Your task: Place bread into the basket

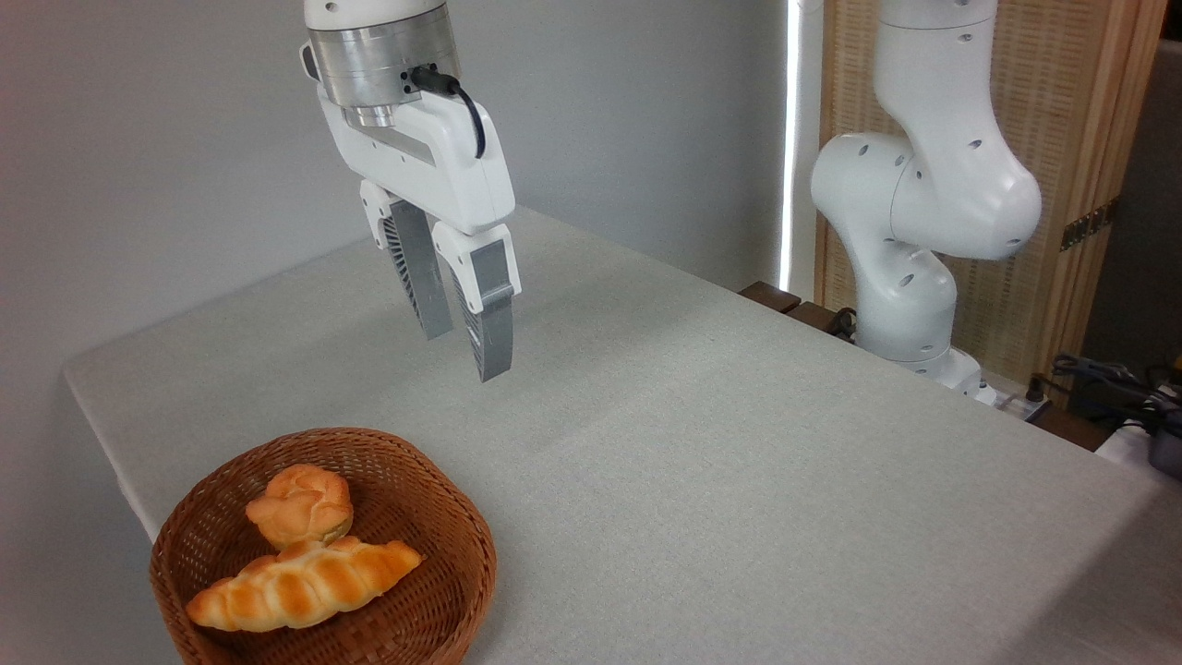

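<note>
The bread is seen lying inside the basket, stretched across its floor from the lower left wall towards the right side, with a small round bun resting just behind it and touching it near the middle. The basket stands at the near left corner of the desk. By this layout the task is judged to be as good as done, since the loaf is fully within the rim.

The gripper is held above the desk, well clear of the basket and behind it, with nothing between its jaws; a wide gap is shown between the two fingers, so they are taken to be fully open rather than pressed together.

The loaf is judged to be light for its length. From its glossy, even surface it may well be a stiff model rather than real bread, though this cannot be settled from the view; if real, it would be soft and easily dented. The glaze is likely to be somewhat slippery. Should it need to be taken up again, the middle would be preferred, across the narrow width in a groove between two ridges, so that balance is kept and sliding is checked. The pointed ends would be avoided, as the loaf would tip
</note>
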Robot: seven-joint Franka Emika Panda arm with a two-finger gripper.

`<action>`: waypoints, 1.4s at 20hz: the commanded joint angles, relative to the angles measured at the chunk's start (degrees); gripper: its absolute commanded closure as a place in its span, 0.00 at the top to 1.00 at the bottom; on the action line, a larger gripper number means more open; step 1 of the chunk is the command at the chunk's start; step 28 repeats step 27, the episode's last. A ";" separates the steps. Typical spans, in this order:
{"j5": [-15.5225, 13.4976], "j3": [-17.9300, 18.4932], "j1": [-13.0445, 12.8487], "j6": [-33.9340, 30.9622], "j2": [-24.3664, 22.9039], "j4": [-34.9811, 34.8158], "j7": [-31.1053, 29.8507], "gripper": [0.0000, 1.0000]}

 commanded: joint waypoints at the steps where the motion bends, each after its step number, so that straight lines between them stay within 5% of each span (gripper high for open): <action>1: -1.03 6.31 -5.11 -0.96 -1.05 -0.39 1.74 1.00; 28: -1.03 8.01 -6.45 -0.08 -0.97 0.05 1.74 1.00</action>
